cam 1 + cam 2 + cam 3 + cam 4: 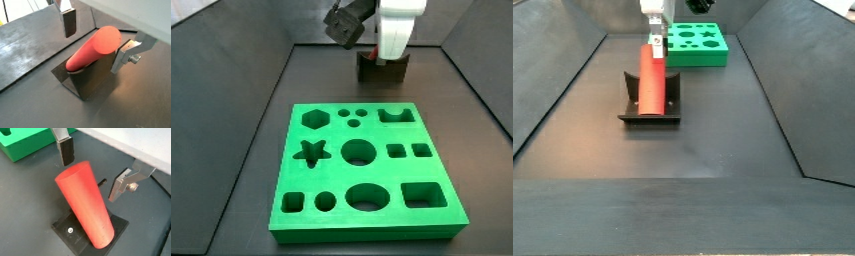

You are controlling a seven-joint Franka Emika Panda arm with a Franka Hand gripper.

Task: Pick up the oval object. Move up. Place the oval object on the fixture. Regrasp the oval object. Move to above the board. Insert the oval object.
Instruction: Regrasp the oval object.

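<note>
Wrist views both look down on the oval object (92, 48), a smooth red-coral peg lying in the notch of the dark fixture (83, 80), with its rounded end toward the camera in one and its length running away from the camera in the other (85, 203). The end effector (93, 164) hangs above the peg with its silver fingers spread wide apart: one flat plate with a dark pad (64, 152) stands off to one side of the peg, the other finger (123, 184) to the opposite side, and neither touches it. The peg reaches about to the edge of the fixture's base plate (70, 230) at its near end. A corner of the bright green board (27, 146) shows beyond the fingers in a wrist view. From a side view the peg (651, 79) lies tilted along the fixture (651, 108), its upper end rising toward the end effector (656, 40) above it, with the board (699, 45) just behind on the dark bench (700, 130). From the opposite side view the board (368, 165), cut with star, hexagon, round and square holes, fills the foreground, and the fixture (382, 70) stands beyond it under the white arm (396, 28); the peg itself is mostly hidden there.
</note>
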